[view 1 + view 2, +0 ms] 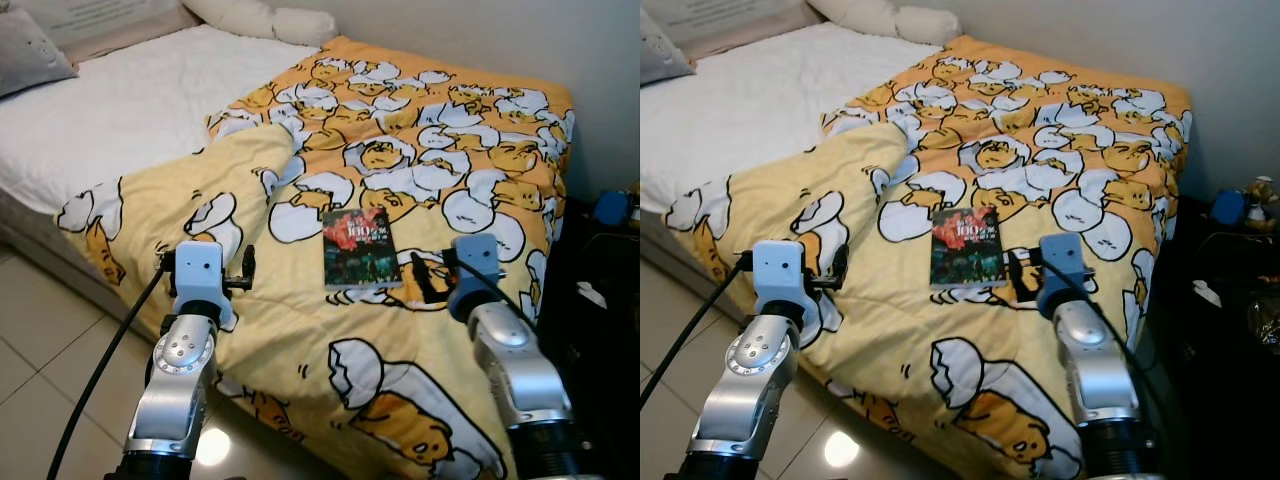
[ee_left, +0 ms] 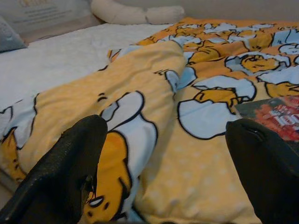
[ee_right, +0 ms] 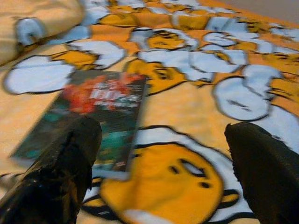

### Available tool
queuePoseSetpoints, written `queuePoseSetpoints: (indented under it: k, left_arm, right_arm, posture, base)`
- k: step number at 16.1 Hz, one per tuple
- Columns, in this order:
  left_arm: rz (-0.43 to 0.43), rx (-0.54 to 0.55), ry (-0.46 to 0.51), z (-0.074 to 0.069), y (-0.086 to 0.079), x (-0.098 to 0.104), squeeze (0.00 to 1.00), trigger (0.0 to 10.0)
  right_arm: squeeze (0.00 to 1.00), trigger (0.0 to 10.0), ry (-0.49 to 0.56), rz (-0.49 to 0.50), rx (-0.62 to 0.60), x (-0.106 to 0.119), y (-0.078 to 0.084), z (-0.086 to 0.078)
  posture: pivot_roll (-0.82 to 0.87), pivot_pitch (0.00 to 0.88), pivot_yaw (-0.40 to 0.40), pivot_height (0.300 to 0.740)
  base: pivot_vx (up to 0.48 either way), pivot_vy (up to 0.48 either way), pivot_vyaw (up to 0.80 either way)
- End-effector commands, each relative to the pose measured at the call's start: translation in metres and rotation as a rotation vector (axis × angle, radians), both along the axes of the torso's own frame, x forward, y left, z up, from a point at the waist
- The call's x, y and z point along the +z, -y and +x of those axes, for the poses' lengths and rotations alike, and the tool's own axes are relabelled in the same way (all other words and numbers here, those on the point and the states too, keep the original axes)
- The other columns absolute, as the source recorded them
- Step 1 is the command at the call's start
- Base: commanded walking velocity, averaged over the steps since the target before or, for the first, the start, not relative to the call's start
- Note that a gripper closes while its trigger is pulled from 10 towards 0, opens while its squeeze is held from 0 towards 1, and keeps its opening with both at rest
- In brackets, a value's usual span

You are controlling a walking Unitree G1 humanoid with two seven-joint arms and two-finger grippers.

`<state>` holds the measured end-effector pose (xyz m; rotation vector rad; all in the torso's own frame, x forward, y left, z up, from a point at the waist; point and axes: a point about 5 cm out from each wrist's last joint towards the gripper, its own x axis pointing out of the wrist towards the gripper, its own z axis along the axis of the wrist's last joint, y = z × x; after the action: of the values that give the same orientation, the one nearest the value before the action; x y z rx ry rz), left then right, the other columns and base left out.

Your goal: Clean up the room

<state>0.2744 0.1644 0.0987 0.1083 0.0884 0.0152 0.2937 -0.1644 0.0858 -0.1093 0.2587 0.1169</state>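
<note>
A dark book (image 1: 360, 250) with a red and green cover lies flat on the yellow cartoon-egg blanket (image 1: 420, 150), between my two grippers. My right gripper (image 1: 426, 280) hovers low over the blanket just right of the book, open; in the right wrist view one of its fingers (image 3: 65, 163) overlaps the book's (image 3: 93, 112) near corner. My left gripper (image 1: 243, 272) is open to the left of the book, above a folded-back part of the blanket (image 2: 117, 102). The book's edge (image 2: 275, 114) shows past its finger.
The bed's white sheet (image 1: 120, 110) lies bare on the left, with pillows (image 1: 260, 18) at the head. Tiled floor (image 1: 40, 350) runs along the bed's near left side. A dark stand with small objects (image 1: 605, 260) is at the right, by the wall.
</note>
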Motion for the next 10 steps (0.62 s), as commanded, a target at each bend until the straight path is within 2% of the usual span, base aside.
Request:
queuePoseSetpoints:
  k: [1,3,6,7,8,9,10]
  left_arm:
    - [0.021,-0.006,0.001,0.0,-0.001,0.001,0.48,10.0]
    - [0.025,-0.011,0.0,0.001,-0.001,0.002,0.48,10.0]
    - [0.045,-0.078,-0.021,0.002,0.001,0.001,0.48,10.0]
    - [0.056,-0.117,-0.035,0.002,0.002,0.0,0.48,10.0]
    - [0.086,-0.184,-0.047,0.0,0.004,-0.001,0.48,10.0]
    - [0.115,-0.317,-0.076,-0.005,0.006,-0.001,0.48,10.0]
    - [0.123,-0.365,-0.078,-0.007,0.007,0.001,0.48,10.0]
  right_arm:
    - [0.0,10.0,-0.003,0.016,0.002,0.002,0.0,0.002]
    - [0.0,10.0,-0.004,0.022,-0.002,0.001,0.0,0.005]
    - [0.0,10.0,-0.035,0.068,0.007,-0.001,-0.002,0.015]
    - [0.05,10.0,-0.043,0.073,0.015,-0.002,-0.003,0.018]
    - [1.0,10.0,-0.058,0.103,0.037,-0.003,-0.004,0.023]
    - [1.0,10.0,-0.095,0.163,0.063,-0.006,-0.006,0.036]
    - [1.0,10.0,-0.113,0.184,0.061,-0.007,-0.006,0.042]
  posture:
    - [-0.02,0.0,-0.008,0.74]
    - [-0.02,0.0,-0.001,0.74]
    - [-0.02,0.0,0.008,0.74]
    - [-0.02,0.0,0.008,0.74]
    - [0.0,0.0,0.009,0.74]
    - [0.01,0.0,0.003,0.74]
    - [0.02,0.0,0.001,0.74]
  base:
    - [0.0,0.0,0.0]
    - [0.0,0.0,0.0]
    - [0.0,0.0,0.0]
    - [0.0,0.0,0.0]
    - [0.0,0.0,0.0]
    - [0.0,0.0,0.0]
    - [0.0,0.0,0.0]
